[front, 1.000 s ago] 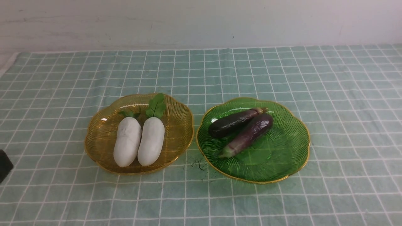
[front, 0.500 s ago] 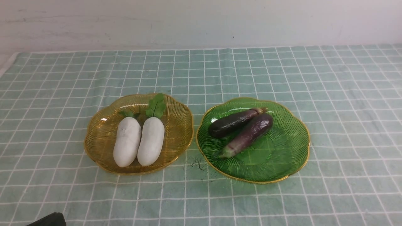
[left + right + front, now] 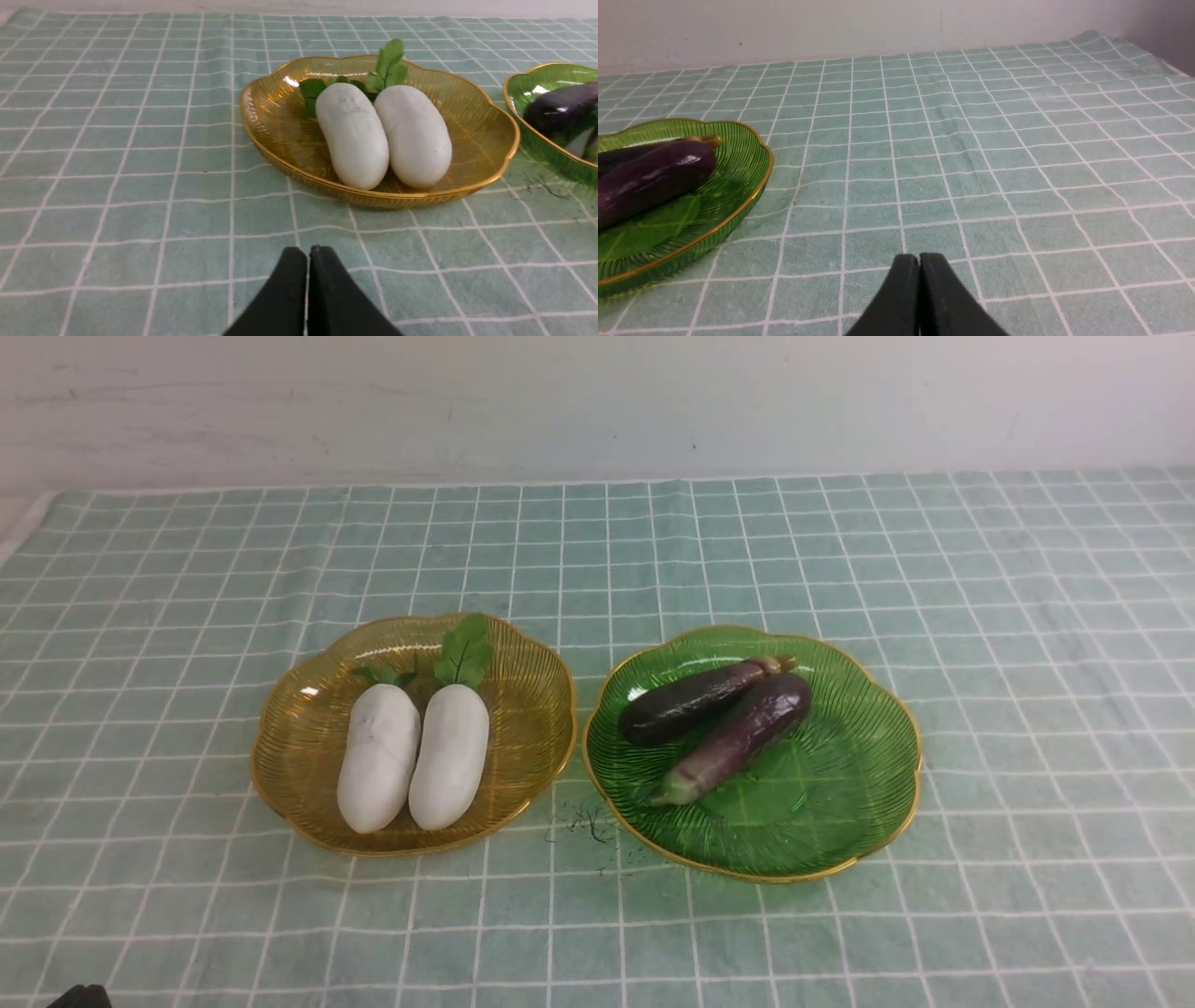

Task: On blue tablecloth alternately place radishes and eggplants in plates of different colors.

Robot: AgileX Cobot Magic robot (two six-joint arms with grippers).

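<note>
Front view: worktop covered by the blue tablecloth (image 3: 840,541), pale teal w/ thin white grid. Two ribbed scalloped plates sit side by side near centre, rims almost touching. The amber plate (image 3: 280,756), on the robot's left, holds both radishes: left radish (image 3: 378,768) and right radish (image 3: 450,767), touching along their lengths, leafy tops pointing away from the robot. The green plate (image 3: 840,803), on the right, holds both eggplants: tan-stemmed eggplant (image 3: 695,700) lying farther back, green-stemmed eggplant (image 3: 738,737) against it, stems at opposite ends.

Left wrist view: left gripper (image 3: 308,254) low over bare cloth, just short of the amber plate, jaws pressed together, holding nothing. Right wrist view: right gripper (image 3: 919,261) over bare cloth beside the green plate, jaws pressed together, empty.

Judgement: sorting looks complete, each veg type in its own colour plate, nothing loose on the cloth. Step in hand is prob. retreat to rest. To do it well: draw each arm straight back and up, away from the rims, jaws closed, no sweeping sideways. The plates look light and could slide or tip if clipped, rolling the rounded veg out.
</note>
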